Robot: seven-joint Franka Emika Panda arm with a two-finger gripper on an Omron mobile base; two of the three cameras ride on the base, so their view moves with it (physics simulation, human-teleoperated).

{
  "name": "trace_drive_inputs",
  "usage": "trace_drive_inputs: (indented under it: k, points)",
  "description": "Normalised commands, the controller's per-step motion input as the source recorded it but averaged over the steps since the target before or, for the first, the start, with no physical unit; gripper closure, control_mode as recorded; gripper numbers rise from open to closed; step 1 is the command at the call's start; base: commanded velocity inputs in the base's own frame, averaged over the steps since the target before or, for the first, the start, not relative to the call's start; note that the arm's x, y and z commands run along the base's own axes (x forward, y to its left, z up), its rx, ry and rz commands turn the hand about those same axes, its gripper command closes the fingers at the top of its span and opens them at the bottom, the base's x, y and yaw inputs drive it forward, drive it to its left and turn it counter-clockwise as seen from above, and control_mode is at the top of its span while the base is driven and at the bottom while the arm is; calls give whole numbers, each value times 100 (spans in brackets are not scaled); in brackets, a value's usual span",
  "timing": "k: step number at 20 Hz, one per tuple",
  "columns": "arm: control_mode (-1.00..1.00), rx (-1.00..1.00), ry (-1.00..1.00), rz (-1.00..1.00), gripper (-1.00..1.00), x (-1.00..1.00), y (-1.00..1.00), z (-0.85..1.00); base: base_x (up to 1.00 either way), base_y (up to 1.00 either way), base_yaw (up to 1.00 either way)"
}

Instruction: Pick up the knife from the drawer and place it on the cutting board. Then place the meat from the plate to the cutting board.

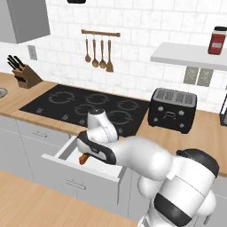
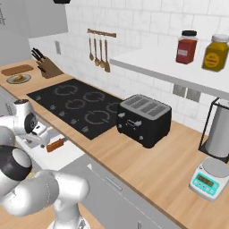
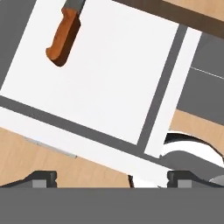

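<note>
Robot hand poised over open drawer, knife not yet grasped

From the left base, the knife (image 1: 83, 158) lies in the drawer (image 1: 60, 153); from the right, just beside the gripper (image 2: 41, 137). In the hand view it sits up-left, handle nearest, long axis steeply diagonal; jaws wide, empty.

knife (image 3: 64, 37) in drawer (image 3: 109, 78), below cooktop (image 1: 88, 104)
</note>
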Motion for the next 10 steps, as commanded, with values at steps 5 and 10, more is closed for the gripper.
trace_drive_inputs:
  k: [5,10]
  points:
    - [-100,0,0,0,-100,33,27,-48,0,0,0]
    - [-100,0,5,0,-100,35,17,-53,0,0,0]
